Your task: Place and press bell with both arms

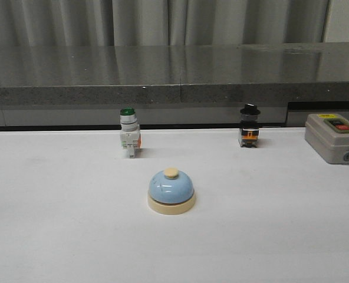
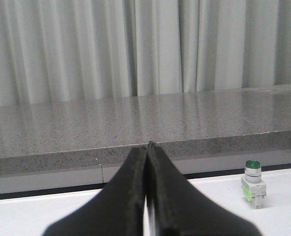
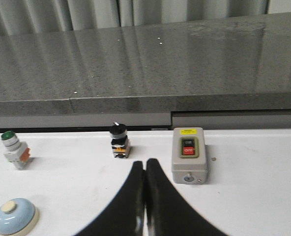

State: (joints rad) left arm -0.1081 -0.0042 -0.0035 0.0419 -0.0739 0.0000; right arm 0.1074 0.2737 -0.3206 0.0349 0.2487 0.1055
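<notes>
So far the bell (image 1: 171,191) stands upright on the white table (image 1: 56,236), its blue dome on the cream base and the cream button (image 1: 171,173) on top untouched by anything, and neither arm shows in the front view at all. Whether this spot counts as its final place cannot be told, so the placing may be done or still to come, while the pressing looks wholly left to do. The right gripper (image 3: 145,162) has its fingers pressed together with nothing between them, and the bell (image 3: 15,216) sits well off to that gripper's left and slightly nearer the wrist than its fingertips. The left gripper (image 2: 148,145) is likewise closed on nothing, its two dark fingers meeting in a thin seam; the bell is not in its view, so how it lies from that hand cannot be said. Ahead of the left gripper and to its right stands the green-capped switch (image 2: 253,183). Ahead of the right gripper, just left of its tips, is the black-knobbed switch (image 3: 119,141), and just to the right of its tips the grey button box (image 3: 189,155). Beyond everything runs the grey stone ledge (image 1: 174,73) with the pale curtain (image 2: 135,46) behind it. To my judgement both arms must yet travel to the bell.
</notes>
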